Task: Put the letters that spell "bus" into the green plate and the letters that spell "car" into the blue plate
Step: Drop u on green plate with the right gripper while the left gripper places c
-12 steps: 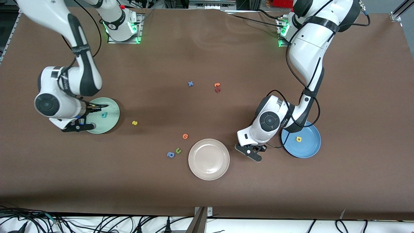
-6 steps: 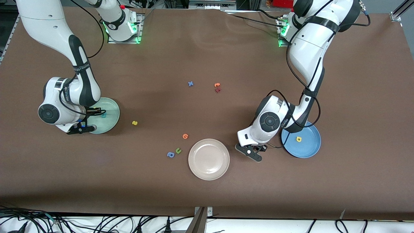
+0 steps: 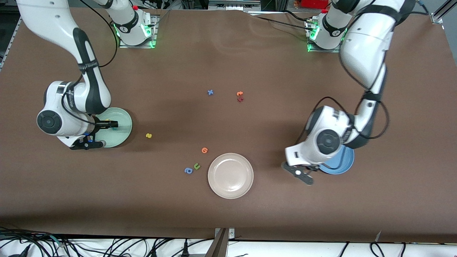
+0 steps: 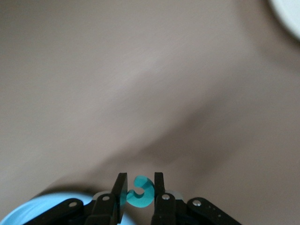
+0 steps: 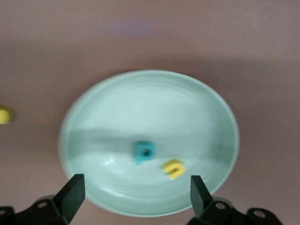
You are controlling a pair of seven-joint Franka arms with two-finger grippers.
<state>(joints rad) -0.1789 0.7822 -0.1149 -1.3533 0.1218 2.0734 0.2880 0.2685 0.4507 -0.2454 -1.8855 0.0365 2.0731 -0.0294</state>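
Left gripper (image 4: 138, 192): clamped on the teal "c" (image 4: 139, 191), which sits upright between the two black fingers; in the front view this gripper (image 3: 310, 170) hangs at the edge of the blue plate (image 3: 341, 165) on the side toward the cream-white plate (image 3: 230, 175).
Teal "c": off the table, pinched in the left gripper, above the brown table (image 3: 228, 53) just beside the blue plate's rim.
Blue plate: at the left arm's end of the table, largely covered by the left arm's wrist in the front view; whether anything lies in it cannot be told.
Right gripper (image 5: 136, 199): fingers spread wide with nothing between them, over the green plate (image 5: 197, 108); in the front view it (image 3: 107, 124) is above that plate (image 3: 123, 132).
Green plate: at the right arm's end of the table; it holds the teal "b" (image 5: 144, 152) and the yellow "u" (image 5: 174, 168), lying just beside each other and apart from the rim.
Yellow "s" (image 3: 149, 135): on the table near the green plate, on the side toward the cream-white plate.
Other letters, placed from the cream-white plate: orange letter (image 3: 204, 150), green "u" (image 3: 196, 166) and blue "a" (image 3: 188, 171) close by toward the right arm's end; blue "x" (image 3: 210, 92) and an orange letter touching a dark red one (image 3: 240, 96) farther from the front camera.
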